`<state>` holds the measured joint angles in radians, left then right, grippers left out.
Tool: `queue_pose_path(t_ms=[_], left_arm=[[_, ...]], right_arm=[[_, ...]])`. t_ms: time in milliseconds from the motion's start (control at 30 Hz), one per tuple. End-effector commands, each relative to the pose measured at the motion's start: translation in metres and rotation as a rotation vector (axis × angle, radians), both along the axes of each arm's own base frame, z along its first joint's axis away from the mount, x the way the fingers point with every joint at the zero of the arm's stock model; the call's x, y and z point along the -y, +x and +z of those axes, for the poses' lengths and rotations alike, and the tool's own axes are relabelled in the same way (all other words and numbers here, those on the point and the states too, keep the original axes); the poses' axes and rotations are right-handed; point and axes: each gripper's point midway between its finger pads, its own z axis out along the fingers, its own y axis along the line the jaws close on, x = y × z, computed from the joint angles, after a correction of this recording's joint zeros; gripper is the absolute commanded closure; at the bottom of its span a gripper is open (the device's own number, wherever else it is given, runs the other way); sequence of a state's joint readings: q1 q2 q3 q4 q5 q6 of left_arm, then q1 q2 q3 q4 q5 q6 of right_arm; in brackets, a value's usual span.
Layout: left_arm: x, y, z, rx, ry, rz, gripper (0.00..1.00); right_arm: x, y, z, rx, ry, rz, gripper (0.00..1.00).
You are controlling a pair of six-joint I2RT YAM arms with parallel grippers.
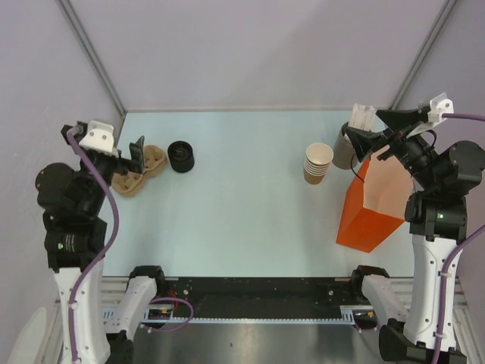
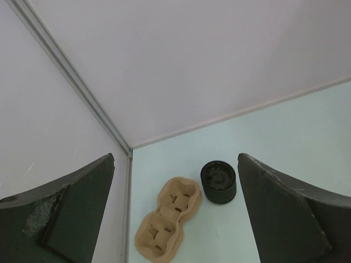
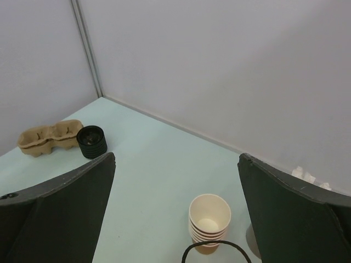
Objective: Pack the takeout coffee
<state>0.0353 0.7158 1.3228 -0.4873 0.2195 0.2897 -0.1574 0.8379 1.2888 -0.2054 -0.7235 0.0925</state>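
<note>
We see a pale mint table [image 1: 242,205] against lilac-grey walls [image 1: 250,53], with a stack of tan paper cups [image 1: 318,163] showing cream rims and insides, a ribbed stack of black lids [image 1: 181,156] and a sandy-brown pulp cup carrier [image 1: 144,168]. The paper bag [image 1: 375,201] is bright orange, paler on its lit face, and the cylinder [image 1: 343,153] is grey, its sticks [image 1: 362,115] white. The left arm [image 1: 68,212] and right arm [image 1: 439,220] are black and white, trailing purple cables [image 1: 108,212].

Pale blue-green desk [image 1: 242,220], matte, evenly lit, soft shadows. Plain lilac-grey walls [image 1: 250,53] close it in on three sides. Ahead and left of the left hand [image 2: 175,159], a grey metal corner strip [image 2: 71,77] drops to the desk's edge; a second strip [image 1: 424,53] rises at the corner nearest the right hand [image 3: 175,159].
</note>
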Motion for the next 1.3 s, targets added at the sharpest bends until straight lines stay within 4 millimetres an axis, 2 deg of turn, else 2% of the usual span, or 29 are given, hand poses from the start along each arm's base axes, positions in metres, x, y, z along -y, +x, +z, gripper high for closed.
queue_pose_path(t_ms=[0,67,167,433,567,700,767,800,933,1067,1100,1267], left_arm=[[-0.034,0.031,-0.027,-0.149,-0.051,0.193,0.01],[-0.047,0.04,-0.038,-0.182,-0.118,0.274,0.01],[-0.055,0.056,-0.066,-0.26,-0.207,0.344,0.01],[-0.085,0.098,-0.173,-0.518,-0.444,0.522,0.0],[-0.101,0.113,-0.212,-0.605,-0.508,0.605,0.0],[-0.102,0.129,-0.253,-0.715,-0.535,0.634,0.01],[-0.103,0.136,-0.263,-0.736,-0.554,0.65,0.01],[-0.105,0.14,-0.275,-0.765,-0.562,0.67,0.0],[-0.112,0.153,-0.295,-0.798,-0.566,0.716,0.02],[-0.115,0.166,-0.309,-0.832,-0.573,0.726,0.09],[-0.113,0.169,-0.318,-0.853,-0.576,0.726,0.1],[-0.113,0.183,-0.326,-0.879,-0.607,0.707,0.14]], right_arm=[[-0.001,0.0,0.004,0.029,-0.015,0.004,0.0],[-0.001,0.001,0.002,0.024,-0.014,0.002,0.0],[-0.002,0.002,0.0,0.022,-0.017,0.005,0.0],[-0.004,0.007,-0.01,0.004,-0.035,0.01,0.0],[-0.007,0.014,-0.018,-0.015,-0.041,0.019,0.0],[-0.009,0.019,-0.025,-0.026,-0.055,0.027,0.0],[-0.01,0.02,-0.028,-0.033,-0.057,0.031,0.0],[-0.01,0.021,-0.03,-0.038,-0.058,0.033,0.0],[-0.01,0.024,-0.033,-0.051,-0.056,0.036,0.0],[-0.01,0.025,-0.036,-0.062,-0.056,0.038,0.0],[-0.009,0.026,-0.038,-0.056,-0.074,0.034,0.0],[-0.01,0.029,-0.043,-0.068,-0.086,0.046,0.0]])
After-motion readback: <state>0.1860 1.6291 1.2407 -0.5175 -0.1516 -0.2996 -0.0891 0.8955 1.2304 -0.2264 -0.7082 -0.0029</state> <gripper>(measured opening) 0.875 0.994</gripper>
